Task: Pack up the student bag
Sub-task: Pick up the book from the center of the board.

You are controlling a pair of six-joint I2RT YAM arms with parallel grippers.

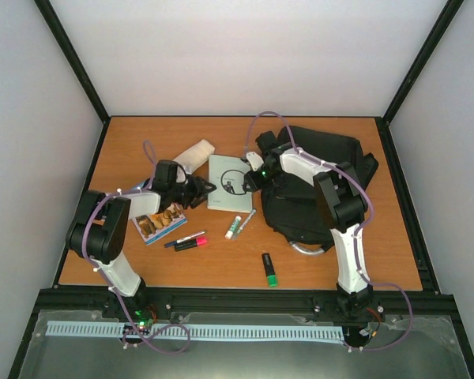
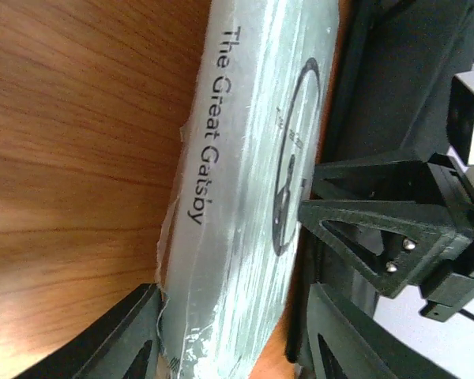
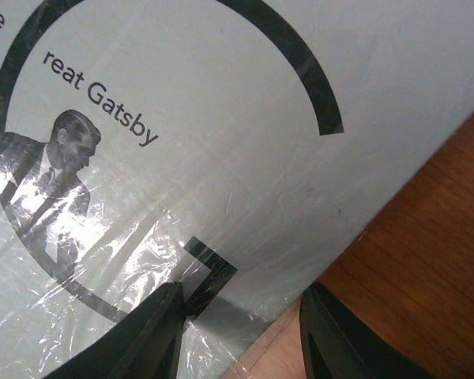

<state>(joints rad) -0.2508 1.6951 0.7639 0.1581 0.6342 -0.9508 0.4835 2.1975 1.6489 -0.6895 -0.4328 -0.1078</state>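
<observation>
The student bag, a large black backpack, lies at the right of the table; it also shows in the left wrist view. A pale green book, The Great Gatsby, lies flat just left of it. My left gripper is open at the book's left edge, and the book's spine sits between its fingers with a gap on the right side. My right gripper is open at the book's right edge. One of its fingertips is over the cover, the other over bare wood.
A cream padded pouch lies behind the left gripper. A picture booklet, a pink marker, a white-and-green marker, a silver pen and a green highlighter lie in front. Black frame posts bound the table.
</observation>
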